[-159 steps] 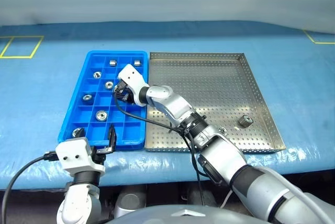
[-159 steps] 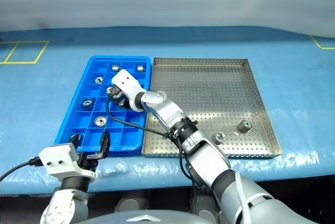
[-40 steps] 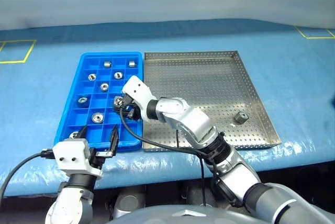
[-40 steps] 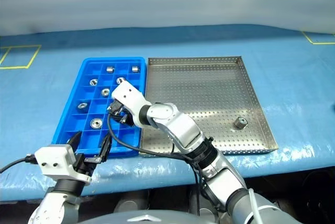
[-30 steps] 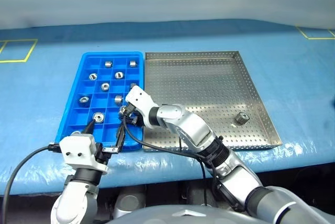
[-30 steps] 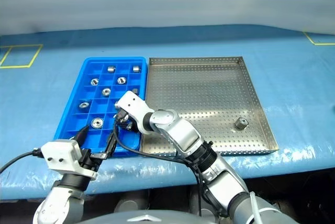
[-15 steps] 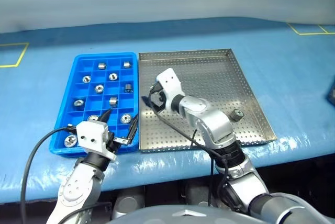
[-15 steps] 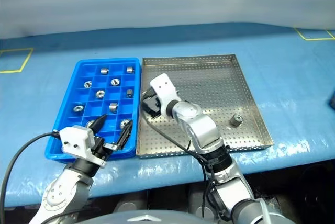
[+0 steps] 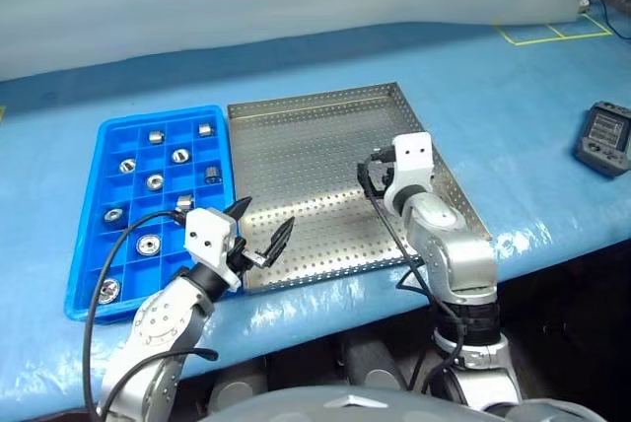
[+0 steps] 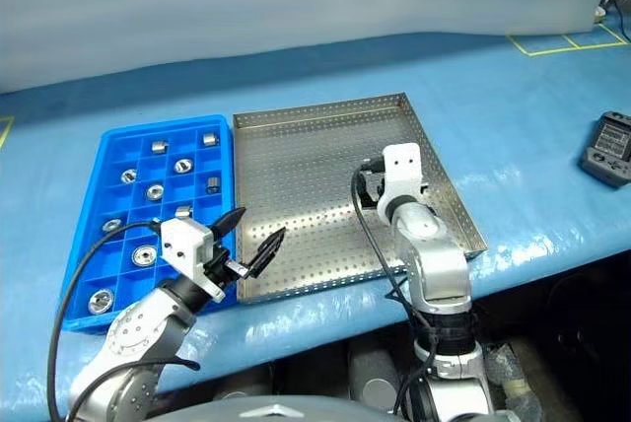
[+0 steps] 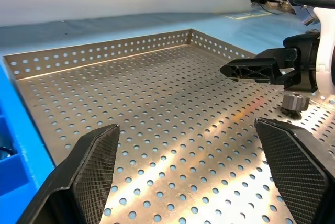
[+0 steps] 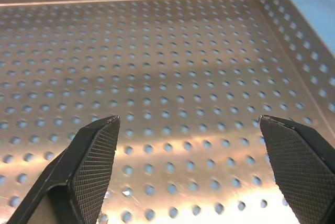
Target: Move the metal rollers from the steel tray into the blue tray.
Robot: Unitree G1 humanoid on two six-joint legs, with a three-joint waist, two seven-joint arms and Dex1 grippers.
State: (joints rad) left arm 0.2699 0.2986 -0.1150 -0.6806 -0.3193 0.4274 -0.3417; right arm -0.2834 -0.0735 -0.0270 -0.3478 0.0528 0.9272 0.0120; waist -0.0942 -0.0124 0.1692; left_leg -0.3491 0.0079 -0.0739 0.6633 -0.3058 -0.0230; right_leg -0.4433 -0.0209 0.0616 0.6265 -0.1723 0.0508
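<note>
Right gripper [image 9: 367, 174] swung off the bright blue gridded plastic tray [image 9: 85, 213] to the right side of the perforated steel tray [image 9: 296, 146], jaws wide, empty. Left gripper [image 9: 261, 228] open at its near-left rim. Most of its floor is bare. One silver ring-shaped roller [image 11: 294, 101] sits under the right gripper, half hidden; others sit in blue compartments.

Even, bright, diffuse light; shadows soft and faint. Steel tray [image 9: 325, 175] shows warm orange glare patches in wrist views, strongest near fingers [image 12: 298, 166]. Blue table cover [image 9: 513, 116] has small glossy highlights along front edge. Head views sharp. Left wrist view: background soft, fingers [image 11: 94, 161] sharp.
</note>
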